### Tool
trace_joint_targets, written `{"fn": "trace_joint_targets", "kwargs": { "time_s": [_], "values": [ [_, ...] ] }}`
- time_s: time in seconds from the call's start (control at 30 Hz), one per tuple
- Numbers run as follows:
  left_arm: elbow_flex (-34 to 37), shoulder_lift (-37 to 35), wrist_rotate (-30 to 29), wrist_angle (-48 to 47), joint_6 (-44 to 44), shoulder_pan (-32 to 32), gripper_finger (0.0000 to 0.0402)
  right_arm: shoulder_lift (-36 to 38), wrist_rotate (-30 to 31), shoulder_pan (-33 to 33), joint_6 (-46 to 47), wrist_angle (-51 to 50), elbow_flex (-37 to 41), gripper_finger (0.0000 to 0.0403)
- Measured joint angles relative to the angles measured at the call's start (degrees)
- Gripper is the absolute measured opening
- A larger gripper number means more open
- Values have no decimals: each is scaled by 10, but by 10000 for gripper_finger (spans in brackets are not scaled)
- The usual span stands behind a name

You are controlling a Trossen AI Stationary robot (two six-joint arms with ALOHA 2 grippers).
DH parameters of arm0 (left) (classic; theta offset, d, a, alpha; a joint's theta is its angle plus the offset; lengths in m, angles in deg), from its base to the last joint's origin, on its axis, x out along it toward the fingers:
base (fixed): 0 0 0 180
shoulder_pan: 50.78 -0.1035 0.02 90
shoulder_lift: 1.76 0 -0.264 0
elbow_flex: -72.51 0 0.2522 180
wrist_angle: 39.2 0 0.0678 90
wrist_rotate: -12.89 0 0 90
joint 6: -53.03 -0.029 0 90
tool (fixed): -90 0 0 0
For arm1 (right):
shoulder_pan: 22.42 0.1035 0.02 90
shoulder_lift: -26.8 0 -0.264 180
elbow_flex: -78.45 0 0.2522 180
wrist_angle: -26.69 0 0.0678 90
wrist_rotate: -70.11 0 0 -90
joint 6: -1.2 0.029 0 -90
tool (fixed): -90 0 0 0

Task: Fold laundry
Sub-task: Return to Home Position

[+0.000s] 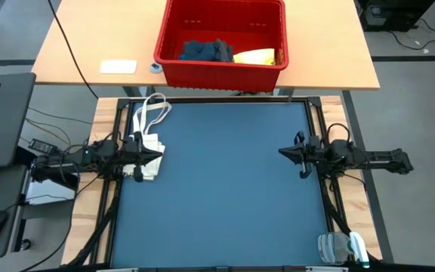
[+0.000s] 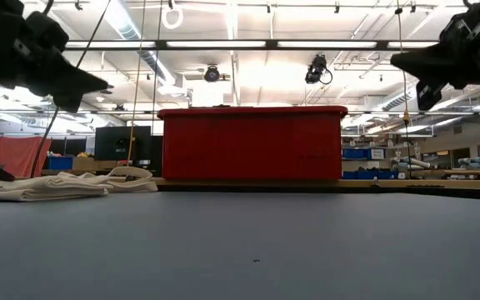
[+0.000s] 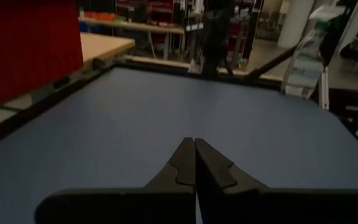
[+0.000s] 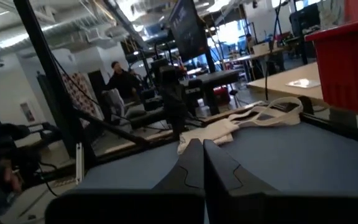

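Hovering in the high view, left gripper point(image 1: 155, 155) above the cream fabric tote bag point(image 1: 148, 125) and right gripper point(image 1: 285, 153) opposite are idling clear, since dark navy garment point(image 1: 206, 51) and yellow garment point(image 1: 255, 56) are lying in the red plastic bin point(image 1: 221, 75). Low view: only the tote bag is blocking the blue mat point(image 2: 248, 250), at the left. Wrist views: left fingers point(image 3: 180, 168) and right fingers point(image 4: 219, 169) are pressing together, empty.

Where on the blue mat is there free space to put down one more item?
The middle of the blue mat is bare, from the left claw across to the right claw and on to the edge by the red bin. Only the left edge is crowded: the cream tote bag lies there.
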Motion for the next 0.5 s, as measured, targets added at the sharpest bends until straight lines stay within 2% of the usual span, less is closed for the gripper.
{"fn": "trace_joint_targets", "kwargs": {
  "time_s": [0.13,0.37,0.5],
  "values": [
    [23,0,1,7,10,0,0,-1,0,0,-1,-27,6,0],
    [58,3,6,123,18,0,0,-3,-10,0,-3,-52,6,12],
    [67,3,11,144,18,0,0,-13,-20,0,-10,-59,6,30]
  ]
}}
